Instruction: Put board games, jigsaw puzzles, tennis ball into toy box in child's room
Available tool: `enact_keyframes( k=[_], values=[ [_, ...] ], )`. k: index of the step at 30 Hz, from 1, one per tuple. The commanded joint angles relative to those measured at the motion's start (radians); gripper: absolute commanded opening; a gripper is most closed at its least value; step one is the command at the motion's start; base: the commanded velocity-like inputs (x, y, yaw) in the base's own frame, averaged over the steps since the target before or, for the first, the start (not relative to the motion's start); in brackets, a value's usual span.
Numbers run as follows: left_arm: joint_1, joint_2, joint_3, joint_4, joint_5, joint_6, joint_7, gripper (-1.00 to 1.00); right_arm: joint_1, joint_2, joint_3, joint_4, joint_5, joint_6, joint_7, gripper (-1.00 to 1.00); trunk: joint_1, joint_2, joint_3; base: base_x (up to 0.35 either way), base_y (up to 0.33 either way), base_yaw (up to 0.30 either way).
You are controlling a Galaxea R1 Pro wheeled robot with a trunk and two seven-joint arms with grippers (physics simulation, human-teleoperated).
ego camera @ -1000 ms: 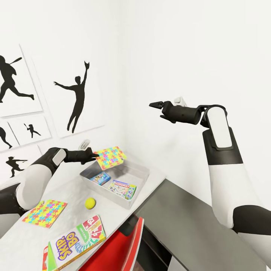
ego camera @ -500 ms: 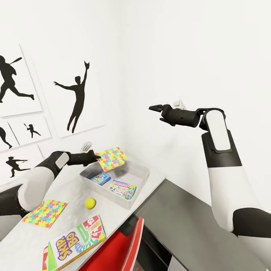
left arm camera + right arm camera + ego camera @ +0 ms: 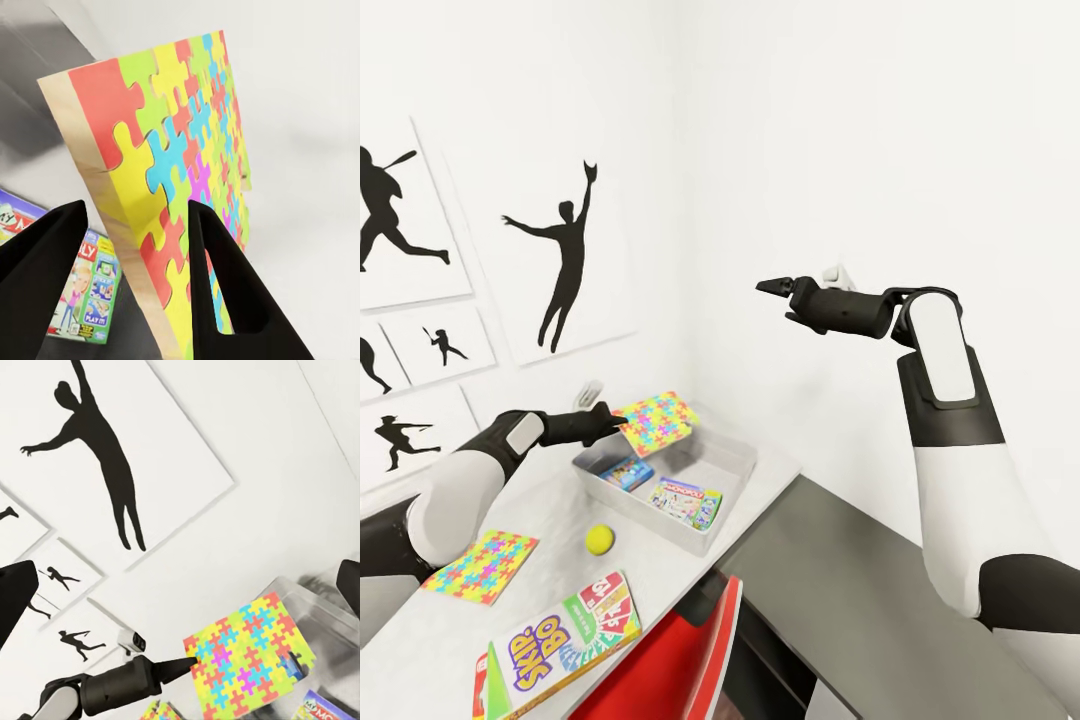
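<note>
On the wall at the far left hang white posters (image 3: 565,255) with black figures of ball players. Below them the left gripper (image 3: 610,416) reaches out over the white table (image 3: 550,500) with its two fingers clamped on the edge of a bright jigsaw puzzle (image 3: 654,421); in the left wrist view the dark fingers (image 3: 225,292) sit on either side of that puzzle's (image 3: 172,187) wooden edge. The puzzle hangs tilted above the back corner of the clear toy box (image 3: 732,482), which stands on the table by the wall. Two board games lie flat inside the box, a small blue one (image 3: 626,472) and a green-edged one (image 3: 686,502). Near the front of the table lies a second jigsaw puzzle (image 3: 480,566), flat, with the yellow tennis ball (image 3: 599,540) between it and the box. Closer to me lies a Skip-Bo board game (image 3: 565,644), and just beside it the red back of a chair (image 3: 670,660). To the right runs a dark grey ledge (image 3: 880,610). Above it the right gripper (image 3: 774,287) hangs in the air, well apart from everything, its fingers spread wide and empty in the right wrist view.
</note>
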Motion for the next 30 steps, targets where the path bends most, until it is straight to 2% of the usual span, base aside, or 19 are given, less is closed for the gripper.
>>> enact_keyframes(
  k=[1, 8, 30],
  values=[
    [-0.001, 0.000, 0.000, 0.000, 0.011, 0.006, 0.012, -1.00, -0.001, -0.001, 0.001, -0.001, -0.010, 0.001, -0.011, 1.00, 0.001, -0.002, -0.004, 0.000, 0.000, 0.000],
    [0.000, -0.004, 0.004, 0.000, 0.013, -0.011, 0.040, -1.00, -0.001, -0.001, 0.002, -0.001, -0.011, 0.001, -0.011, 1.00, 0.001, -0.002, -0.014, 0.000, 0.000, 0.000],
    [0.012, -0.017, 0.004, 0.000, 0.011, -0.050, 0.045, -1.00, 0.000, -0.002, 0.003, -0.002, -0.011, 0.001, -0.011, 1.00, 0.001, -0.002, -0.050, 0.000, 0.000, 0.010]
  ],
)
